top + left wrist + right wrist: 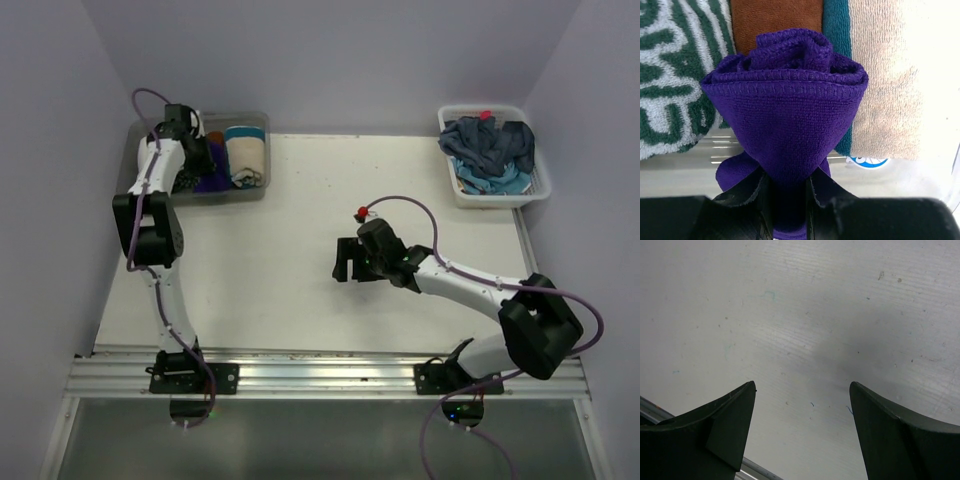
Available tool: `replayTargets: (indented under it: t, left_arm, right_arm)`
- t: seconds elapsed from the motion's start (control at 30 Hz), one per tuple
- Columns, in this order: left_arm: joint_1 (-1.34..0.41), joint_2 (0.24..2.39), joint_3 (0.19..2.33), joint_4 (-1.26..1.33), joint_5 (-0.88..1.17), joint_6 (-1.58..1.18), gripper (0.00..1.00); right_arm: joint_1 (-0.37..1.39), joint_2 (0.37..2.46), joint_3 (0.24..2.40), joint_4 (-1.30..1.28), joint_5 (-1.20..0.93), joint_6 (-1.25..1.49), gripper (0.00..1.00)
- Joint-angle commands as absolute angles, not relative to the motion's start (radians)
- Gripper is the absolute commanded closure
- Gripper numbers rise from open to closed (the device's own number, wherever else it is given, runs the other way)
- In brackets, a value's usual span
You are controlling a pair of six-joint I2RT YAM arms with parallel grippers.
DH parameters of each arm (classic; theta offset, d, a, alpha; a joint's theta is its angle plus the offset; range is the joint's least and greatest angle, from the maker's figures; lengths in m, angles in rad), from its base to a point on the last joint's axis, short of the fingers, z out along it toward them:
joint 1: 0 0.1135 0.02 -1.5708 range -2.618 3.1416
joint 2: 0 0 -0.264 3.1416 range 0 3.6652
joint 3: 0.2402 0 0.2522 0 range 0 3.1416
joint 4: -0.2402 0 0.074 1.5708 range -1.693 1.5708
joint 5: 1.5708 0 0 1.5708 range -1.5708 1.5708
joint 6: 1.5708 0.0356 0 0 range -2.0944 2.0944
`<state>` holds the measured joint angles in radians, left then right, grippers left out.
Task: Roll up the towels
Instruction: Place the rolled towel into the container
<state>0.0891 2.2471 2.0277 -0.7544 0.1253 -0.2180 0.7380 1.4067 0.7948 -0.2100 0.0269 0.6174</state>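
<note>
My left gripper (789,200) is shut on a rolled deep purple towel (785,115) and holds it inside the clear tub (255,195) at the table's far left, where the gripper (200,160) sits over the purple roll (212,178). Beside it lie a green-patterned towel (670,75), a rust-brown towel (775,20) and a cream-and-teal towel (880,75), the last also in the top view (246,155). My right gripper (347,262) is open and empty above the bare table middle, its fingertips (737,410) wide apart. Unrolled blue and navy towels (490,155) fill the white basket.
The white lattice basket (535,190) stands at the far right corner. The clear tub's wall (900,180) runs under the purple roll. A metal rail (320,370) lines the near table edge. Purple walls close in the left, right and back.
</note>
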Motion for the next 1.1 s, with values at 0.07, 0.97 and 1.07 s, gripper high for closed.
replayTargets:
  t: [0.07,0.97,1.07]
  left_arm:
    - [0.086,2.060,1.889,-0.747,0.089,-0.219,0.91]
    - [-0.015,2.431,2.427,-0.899,0.011,-0.121,0.89]
    - [-0.014,2.448,2.415,-0.876,0.006,-0.115,0.87]
  right_arm:
    - [0.746,1.413,0.805,-0.166,0.005,0.609,0.20]
    - [0.752,1.437,0.792,-0.184,0.006,0.600,0.20]
    - [0.753,1.440,0.790,-0.186,0.008,0.604,0.20]
